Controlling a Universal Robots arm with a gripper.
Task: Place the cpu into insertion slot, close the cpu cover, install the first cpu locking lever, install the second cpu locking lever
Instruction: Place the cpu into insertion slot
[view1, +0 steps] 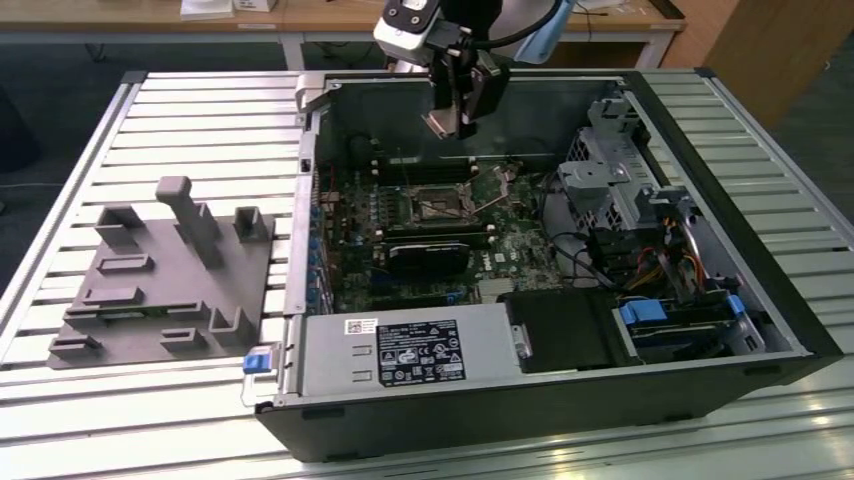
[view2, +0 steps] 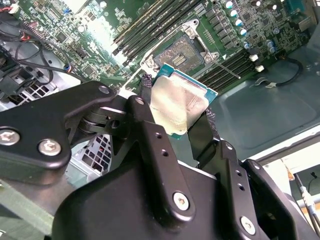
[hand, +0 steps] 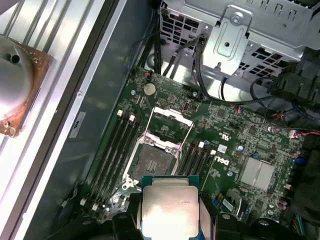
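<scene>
A slatted silver desk (view1: 187, 110) is carrying two things. An open black computer case (view1: 534, 410) is lying on its side across the middle and the exterior view's right, its inside facing up. A grey fixture (view1: 147, 290) with upright posts and slots is sitting on the slats at the exterior view's left, just beside the case.
</scene>
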